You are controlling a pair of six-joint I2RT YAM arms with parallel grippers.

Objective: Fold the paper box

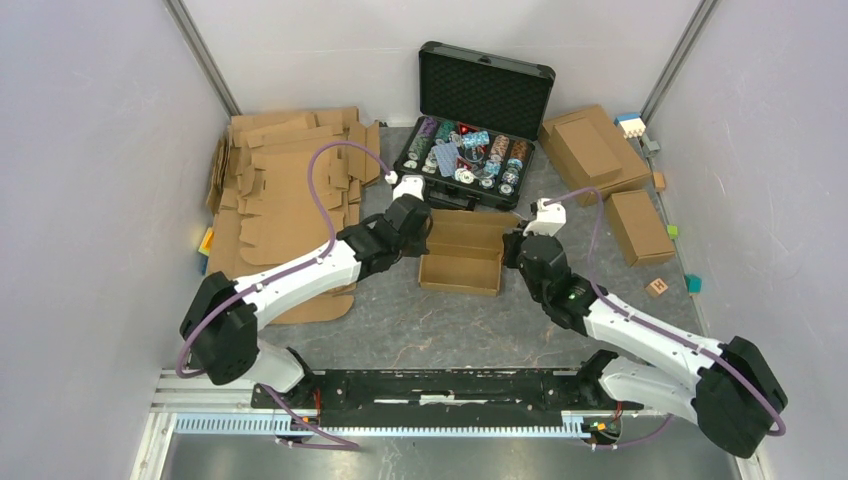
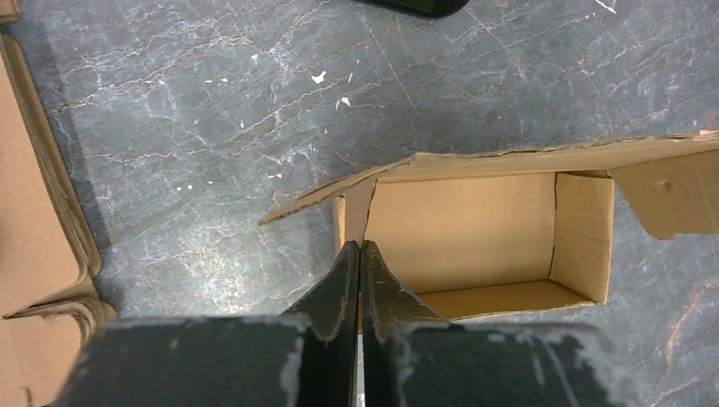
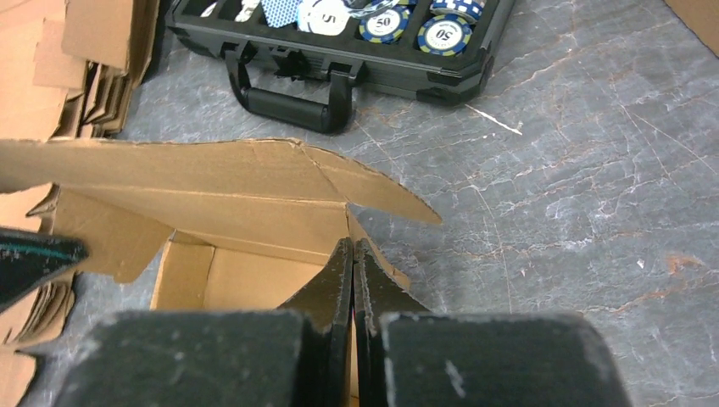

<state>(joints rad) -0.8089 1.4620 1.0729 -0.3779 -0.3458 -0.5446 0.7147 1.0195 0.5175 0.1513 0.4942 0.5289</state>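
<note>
The paper box is a small open brown cardboard box in the middle of the table, with its lid flap standing up at the far side. My left gripper is at its left end wall. In the left wrist view the gripper is shut on that wall, with the box's open inside to the right. My right gripper is at the box's right end. In the right wrist view the gripper is shut on that end wall, with the box to the left and its lid flap above.
An open black case of poker chips stands just behind the box, its handle facing it. A stack of flat cardboard blanks lies at the left. Closed cardboard boxes and small coloured blocks are at the right.
</note>
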